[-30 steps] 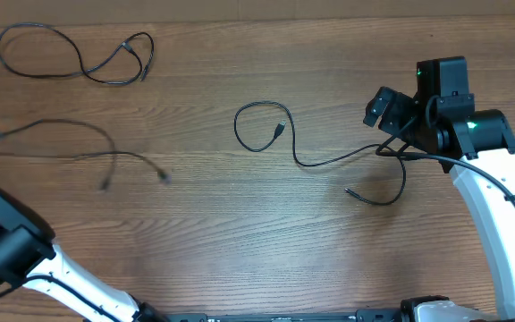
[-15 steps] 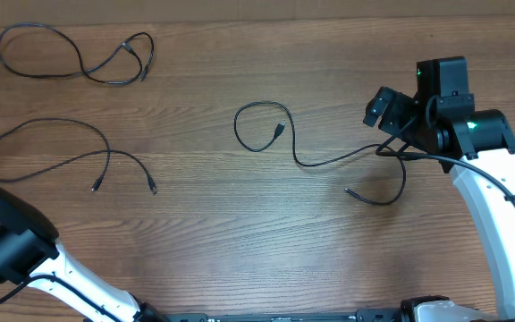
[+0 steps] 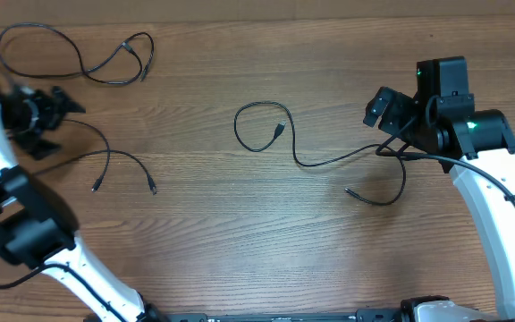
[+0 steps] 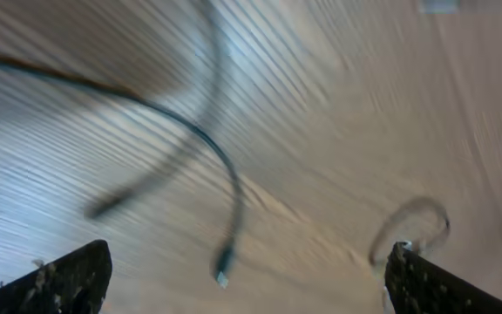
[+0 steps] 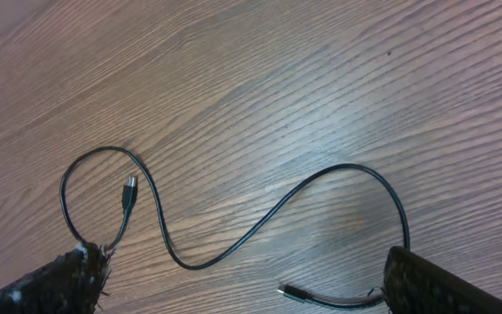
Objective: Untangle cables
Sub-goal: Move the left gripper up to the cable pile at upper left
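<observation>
Three thin black cables lie apart on the wooden table. One (image 3: pixel 79 61) curls at the far left corner. A second (image 3: pixel 114 157) lies below it, partly hidden under my left gripper (image 3: pixel 61 123), which hovers open above it. In the blurred left wrist view that cable (image 4: pixel 234 187) and its plug end (image 4: pixel 222 277) show on the table under the wide-apart left gripper (image 4: pixel 247 283). The third cable (image 3: pixel 329 161) loops at the centre and runs right, under my open right gripper (image 3: pixel 375 112). The right wrist view shows this cable (image 5: pixel 260 227) below the empty right gripper (image 5: pixel 247 283).
The table's far edge (image 3: pixel 240 13) runs along the top. The right arm (image 3: pixel 494 206) stands at the right with its own thick wire. The left arm (image 3: pixel 25 233) rises from the lower left.
My left gripper has opened and let go of the left cable, which now lies on the table. The left arm swung in from the left edge. The right arm has not moved.
</observation>
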